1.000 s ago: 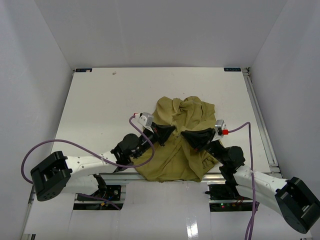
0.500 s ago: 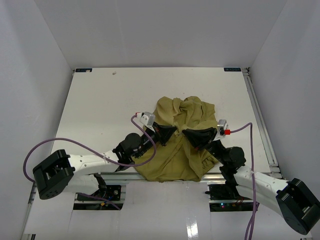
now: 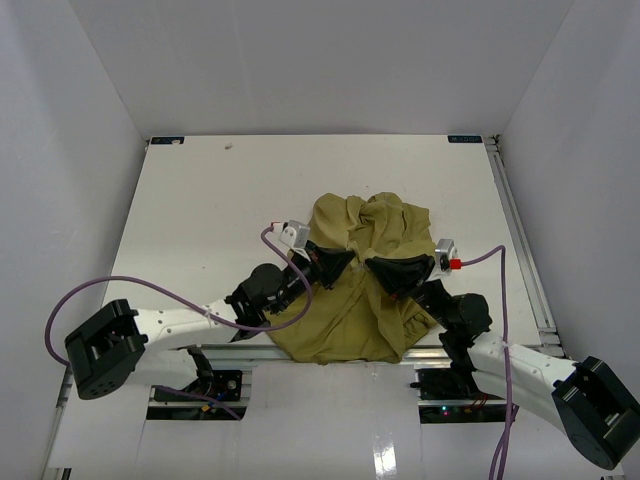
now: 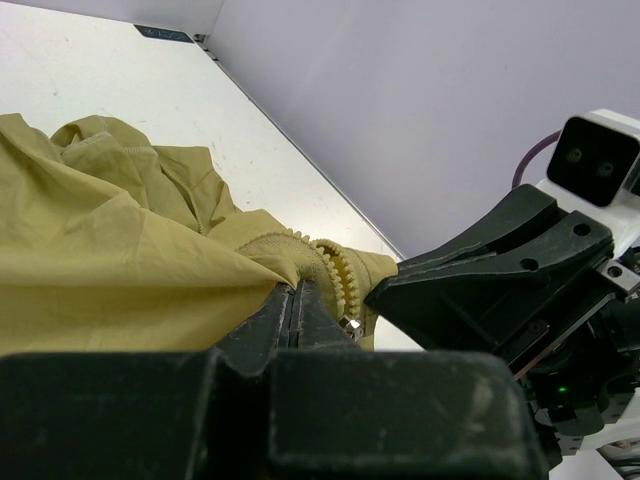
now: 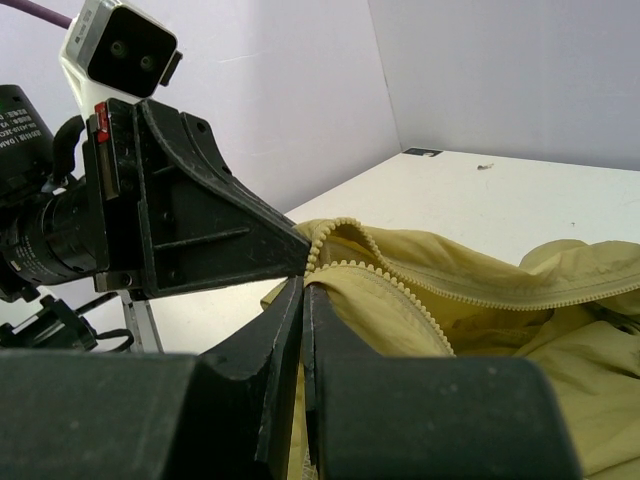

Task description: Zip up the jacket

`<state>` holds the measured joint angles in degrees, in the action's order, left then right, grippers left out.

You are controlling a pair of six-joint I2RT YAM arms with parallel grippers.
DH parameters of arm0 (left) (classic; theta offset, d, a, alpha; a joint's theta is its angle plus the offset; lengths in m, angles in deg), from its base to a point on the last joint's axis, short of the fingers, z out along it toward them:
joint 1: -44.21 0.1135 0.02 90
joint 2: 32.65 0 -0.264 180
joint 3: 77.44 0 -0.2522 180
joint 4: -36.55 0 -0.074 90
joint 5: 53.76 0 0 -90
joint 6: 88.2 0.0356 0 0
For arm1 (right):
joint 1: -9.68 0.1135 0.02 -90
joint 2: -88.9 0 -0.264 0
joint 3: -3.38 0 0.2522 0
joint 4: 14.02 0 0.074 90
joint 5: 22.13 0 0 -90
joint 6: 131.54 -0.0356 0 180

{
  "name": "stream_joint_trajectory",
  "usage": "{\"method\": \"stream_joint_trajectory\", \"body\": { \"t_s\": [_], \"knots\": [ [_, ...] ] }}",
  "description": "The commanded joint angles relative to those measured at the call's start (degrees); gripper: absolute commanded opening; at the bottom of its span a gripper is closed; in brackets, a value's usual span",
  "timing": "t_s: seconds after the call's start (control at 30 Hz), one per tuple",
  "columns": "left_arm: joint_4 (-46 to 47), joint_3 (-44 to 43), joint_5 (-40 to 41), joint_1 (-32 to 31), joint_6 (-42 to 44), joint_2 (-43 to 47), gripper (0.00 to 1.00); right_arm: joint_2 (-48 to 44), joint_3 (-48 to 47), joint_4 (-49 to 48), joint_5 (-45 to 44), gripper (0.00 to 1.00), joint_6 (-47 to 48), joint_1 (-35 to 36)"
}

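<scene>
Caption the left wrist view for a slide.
Left gripper shut on the olive-yellow jacket beside its zipper teeth, facing the right gripper.

Setting: robotics laboratory test cell.
Evidence:
- white table (image 3: 200,200) boxed in by plain white walls (image 3: 300,60) on three sides
- left arm (image 3: 180,325) and right arm (image 3: 520,365), white-and-black robot units, mounted on an aluminium rail (image 3: 225,349) at the near edge
- purple cables (image 3: 90,290) looping from bases to wrists
- small dark marker tags (image 3: 167,141) at the far table corners
- wrist camera (image 5: 120,45), boxed, twin-lens
- green indicator light (image 4: 561,390) on exposed hardware

Work piece: one jacket (image 3: 370,230).
</scene>
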<state>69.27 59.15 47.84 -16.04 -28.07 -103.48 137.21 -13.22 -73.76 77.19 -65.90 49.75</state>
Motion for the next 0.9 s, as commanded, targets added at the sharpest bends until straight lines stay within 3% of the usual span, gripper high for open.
{"method": "stream_joint_trajectory", "body": {
  "t_s": [0.0,0.87],
  "knots": [
    [-0.9,-2.3,1.2,0.1,-0.9,2.3,0.00,-0.6,8.1,-6.8,-0.6,0.08,1.3,-0.2],
    [-0.2,-1.6,-1.3,0.1,-1.1,2.1,0.00,-0.3,8.5,-8.0,-2.1,0.08,0.7,-0.3]
  ]
}}
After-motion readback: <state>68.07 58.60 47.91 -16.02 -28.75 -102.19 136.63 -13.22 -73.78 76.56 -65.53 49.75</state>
